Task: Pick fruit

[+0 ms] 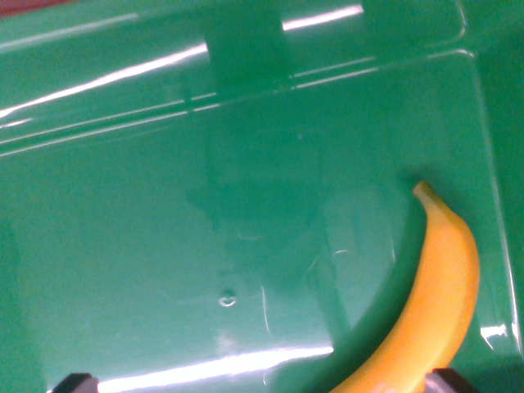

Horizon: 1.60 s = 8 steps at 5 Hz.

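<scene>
Fingertips: two dark tips are poking in at the bottom edge, one at the wrist view's left (74, 382) and one at the wrist view's right (453, 380), so the gripper (262, 383) is standing wide apart with nothing between the tips.
Contact: the right-hand tip is overlapping the banana's lower end in the view; whether it is touching the peel I cannot tell.
Banana (432, 303): it is lying in the lower right of the wrist view, curving from a pointed tip near mid-right down to the bottom edge, where its thicker end is running out of frame.
Banana look: the peel is showing a smooth yellow shading to orange along the outer curve, without visible spots, and the tip is looking slightly darker.
Banana shadow: a dark band is running along its inner, left-hand curve on the green surface.
Green tray (164, 246): a glossy green plastic container is filling almost the whole picture; its flat floor is reflecting long white streaks of light.
Tray wall: a raised rim is running across the top and bending down the right side, with a rounded corner at upper right.
Contents: the banana is resting on the tray floor near the right wall; the remaining floor is showing only fine scratches and a small round mark.
</scene>
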{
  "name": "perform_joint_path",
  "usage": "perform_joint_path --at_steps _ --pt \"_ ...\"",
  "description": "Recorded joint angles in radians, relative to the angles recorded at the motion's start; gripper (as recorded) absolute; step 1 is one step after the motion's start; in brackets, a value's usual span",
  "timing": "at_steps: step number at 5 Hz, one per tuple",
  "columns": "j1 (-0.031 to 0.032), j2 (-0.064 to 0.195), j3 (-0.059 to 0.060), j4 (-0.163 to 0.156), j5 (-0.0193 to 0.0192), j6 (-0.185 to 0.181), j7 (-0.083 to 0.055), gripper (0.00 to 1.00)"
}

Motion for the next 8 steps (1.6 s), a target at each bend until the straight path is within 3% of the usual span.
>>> perform_joint_path --at_steps 1,2,3,4,5,6,7,8 --pt "-0.0087 0.016 -0.009 -0.037 -0.0041 -0.046 0.015 0.0" --pt "-0.0087 0.016 -0.009 -0.037 -0.0041 -0.046 0.015 0.0" --pt "-0.0173 0.032 -0.017 -0.074 -0.0082 -0.093 0.03 0.0" --pt "-0.0173 0.032 -0.017 -0.074 -0.0082 -0.093 0.03 0.0" --pt "-0.0258 0.047 -0.026 -0.11 -0.0122 -0.138 0.045 0.0" --pt "-0.0258 0.047 -0.026 -0.11 -0.0122 -0.138 0.045 0.0" --pt "-0.0336 0.061 -0.033 -0.144 -0.0159 -0.18 0.059 0.0" --pt "-0.0336 0.061 -0.033 -0.144 -0.0159 -0.18 0.059 0.0"
